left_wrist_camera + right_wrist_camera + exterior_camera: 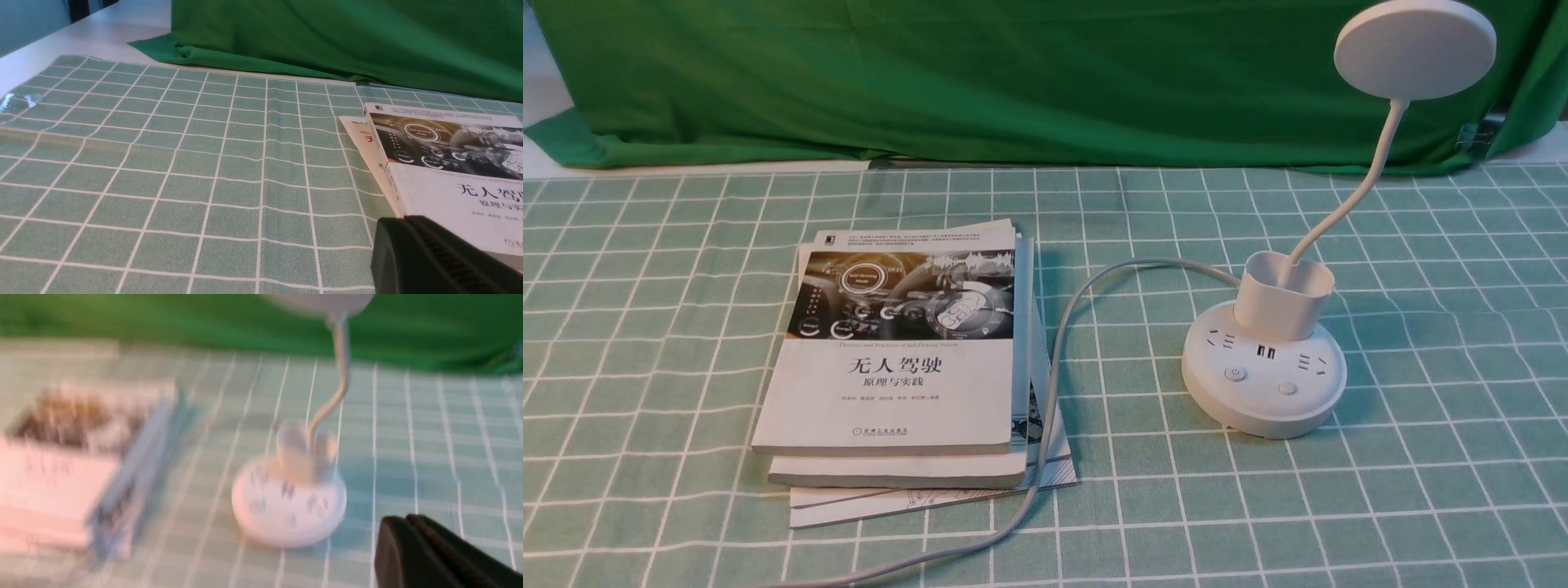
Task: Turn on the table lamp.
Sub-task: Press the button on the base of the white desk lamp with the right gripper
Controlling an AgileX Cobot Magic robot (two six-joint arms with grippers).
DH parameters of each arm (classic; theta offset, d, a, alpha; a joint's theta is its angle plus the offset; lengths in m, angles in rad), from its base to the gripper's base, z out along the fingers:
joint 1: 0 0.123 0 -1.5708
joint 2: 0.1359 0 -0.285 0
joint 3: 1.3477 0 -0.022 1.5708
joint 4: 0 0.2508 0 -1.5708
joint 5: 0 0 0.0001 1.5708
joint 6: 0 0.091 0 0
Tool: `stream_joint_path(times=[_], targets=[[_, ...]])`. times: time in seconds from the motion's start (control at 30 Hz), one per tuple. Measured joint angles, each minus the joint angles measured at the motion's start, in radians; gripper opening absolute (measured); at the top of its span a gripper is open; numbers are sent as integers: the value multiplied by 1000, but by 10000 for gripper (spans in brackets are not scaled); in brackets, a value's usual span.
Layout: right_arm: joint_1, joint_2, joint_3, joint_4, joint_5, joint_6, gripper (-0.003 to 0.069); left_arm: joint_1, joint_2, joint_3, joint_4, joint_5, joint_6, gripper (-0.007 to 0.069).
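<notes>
The white table lamp stands at the right of the table in the front view. Its round base (pixel 1263 384) carries sockets and two buttons (pixel 1236 374), with a cup-shaped holder (pixel 1282 294) on top. A thin neck (pixel 1364 180) rises to the flat disc head (pixel 1414 49). No gripper shows in the front view. The right wrist view is blurred; it shows the lamp base (pixel 288 510) ahead of my right gripper (pixel 402 518), whose jaws are shut on nothing. My left gripper (pixel 402 220) is also shut and empty, beside the book's corner.
A stack of books (pixel 907 359) lies left of the lamp, also seen as the book (pixel 449 171) in the left wrist view. The lamp's grey cord (pixel 1054 359) curves between books and lamp toward the near edge. A green cloth backdrop (pixel 1013 73) hangs behind the checked tablecloth (pixel 1421 506).
</notes>
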Motion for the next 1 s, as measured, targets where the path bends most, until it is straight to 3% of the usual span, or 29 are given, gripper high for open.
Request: stream_joint_path(times=[0.17,0.47,1.0], targets=[[21,198,-67,-5,43,-66,37,0,0,0,0,0,0,21],[168,541,-78,-8,-105,-136,38,0,0,0,0,0,0,21],[181,808,-78,-38,-281,-138,38,0,0,0,0,0,0,21]])
